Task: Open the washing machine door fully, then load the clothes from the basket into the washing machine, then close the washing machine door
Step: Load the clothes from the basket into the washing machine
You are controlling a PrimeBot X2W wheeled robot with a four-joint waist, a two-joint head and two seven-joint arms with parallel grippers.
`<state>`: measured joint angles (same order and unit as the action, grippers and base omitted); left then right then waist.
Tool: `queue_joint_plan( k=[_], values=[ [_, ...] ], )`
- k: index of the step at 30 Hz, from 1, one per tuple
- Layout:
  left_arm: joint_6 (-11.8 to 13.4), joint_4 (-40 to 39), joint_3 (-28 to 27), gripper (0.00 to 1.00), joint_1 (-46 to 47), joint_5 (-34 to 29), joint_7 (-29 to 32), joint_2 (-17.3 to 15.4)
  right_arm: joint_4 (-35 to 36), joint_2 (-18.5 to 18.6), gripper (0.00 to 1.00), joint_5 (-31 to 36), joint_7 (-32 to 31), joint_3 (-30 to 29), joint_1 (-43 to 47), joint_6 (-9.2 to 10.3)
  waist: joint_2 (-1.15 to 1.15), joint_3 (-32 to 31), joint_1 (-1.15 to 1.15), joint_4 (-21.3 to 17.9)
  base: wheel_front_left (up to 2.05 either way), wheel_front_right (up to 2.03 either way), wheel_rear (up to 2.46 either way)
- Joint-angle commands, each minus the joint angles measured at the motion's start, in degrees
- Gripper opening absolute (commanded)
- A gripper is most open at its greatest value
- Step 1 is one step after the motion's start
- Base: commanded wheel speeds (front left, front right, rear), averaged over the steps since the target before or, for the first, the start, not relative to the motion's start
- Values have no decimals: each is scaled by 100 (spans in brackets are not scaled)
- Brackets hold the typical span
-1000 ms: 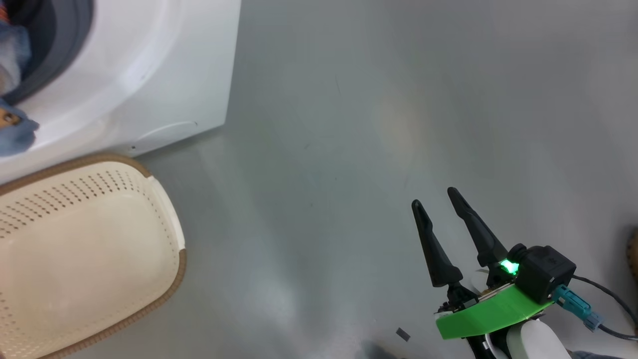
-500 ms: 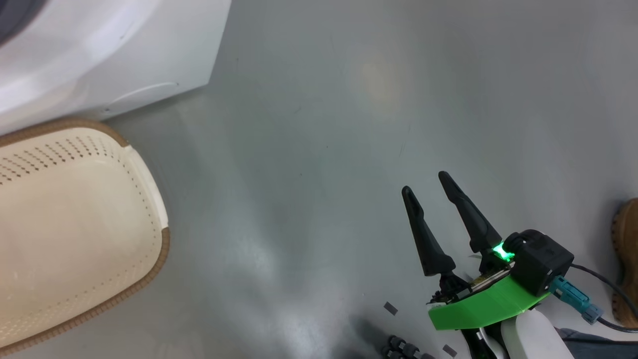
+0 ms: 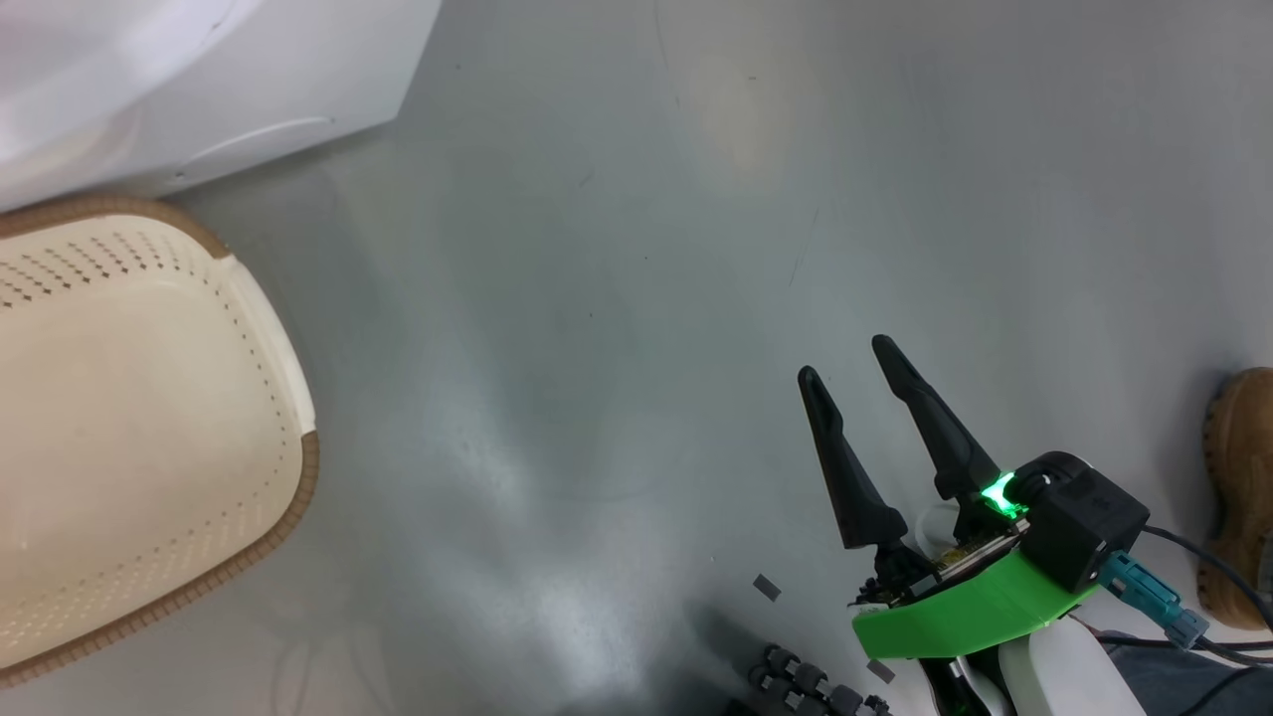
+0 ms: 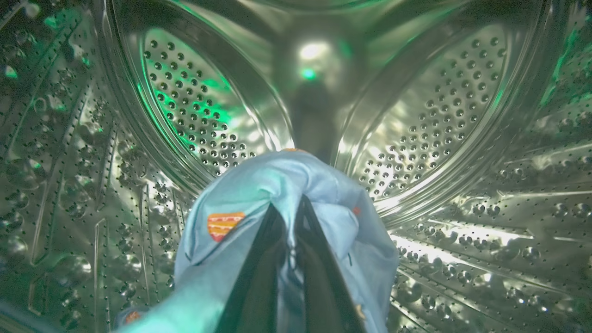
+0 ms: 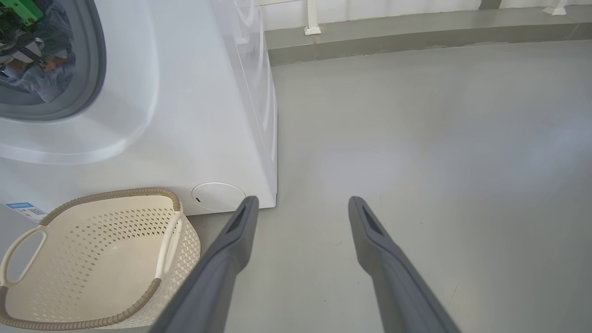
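The left gripper (image 4: 290, 206) sits inside the drum (image 4: 439, 115) of the washing machine (image 5: 194, 115), with the clothes (image 4: 240, 194) between and around its fingers. The washing machine stands ahead and left of the right gripper (image 5: 304, 200). The basket (image 5: 111, 193) lies left of that gripper, just before the machine, on the floor (image 5: 439, 138).

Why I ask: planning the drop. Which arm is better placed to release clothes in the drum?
Left: left gripper shut on the clothes inside the drum; right gripper open, outside over the floor.

Open floor (image 3: 636, 298) spreads right of basket (image 3: 264, 338) and washing machine (image 3: 249, 80); a shoe (image 3: 1238, 487) bounds it rightward
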<state>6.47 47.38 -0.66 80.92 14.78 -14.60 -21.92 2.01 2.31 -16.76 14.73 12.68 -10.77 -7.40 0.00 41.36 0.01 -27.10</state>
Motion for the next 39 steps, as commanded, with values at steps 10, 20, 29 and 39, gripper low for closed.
queue_joint_plan(
  k=[10, 20, 29, 39],
  values=[
    [-111, -187, 80, 0, 382, -54, 36, -277, 216, 57, 100, -40, 27, 128, 94, -9, 0, 200, -1, -9, 0, 0, 0],
    [-48, -598, -175, 0, 426, -124, -38, -307, 277, 57, 100, -71, 27, -34, 184, -9, 0, 312, -1, -15, 0, 0, 0],
    [-107, 632, 61, 0, 787, -267, -24, -388, 200, 57, 100, -104, 27, 36, 111, -9, 0, 244, -1, -1, 0, 0, 0],
    [44, 1674, 233, 100, 1106, -318, 252, -319, 150, 57, 100, -70, 27, 51, 90, -9, 0, 94, -1, 90, 0, 0, 0]
  ],
)
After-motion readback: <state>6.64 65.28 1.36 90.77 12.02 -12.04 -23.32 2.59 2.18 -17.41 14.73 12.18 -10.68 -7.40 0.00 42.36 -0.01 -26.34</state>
